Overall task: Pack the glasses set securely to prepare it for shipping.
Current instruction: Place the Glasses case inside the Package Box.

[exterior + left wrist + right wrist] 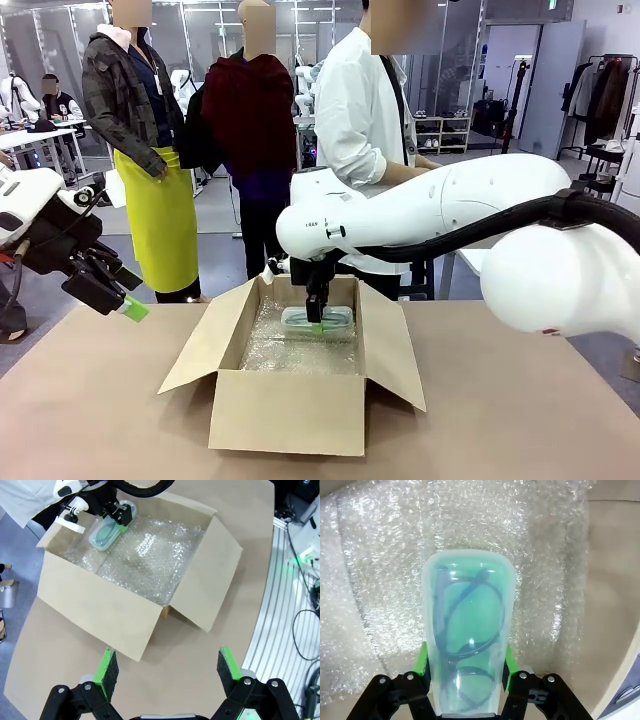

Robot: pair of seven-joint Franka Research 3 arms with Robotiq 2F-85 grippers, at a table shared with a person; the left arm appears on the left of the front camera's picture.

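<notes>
At left, 1 left gripper (128, 292) over bare table (100, 420), fingers spread, holding nothing. At centre, 1 cardboard box (290, 410), flaps outward, lined with bubble wrap (270, 352), near half free. In the box's far half, 1 mint-green case (467, 630) clamped in right gripper (317, 320).

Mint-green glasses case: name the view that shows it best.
Right wrist view: the mint-green glasses case is close up, dark frames visible, clamped in the right pincer. Front and left wrist views show it small, inside the cardboard box.
</notes>
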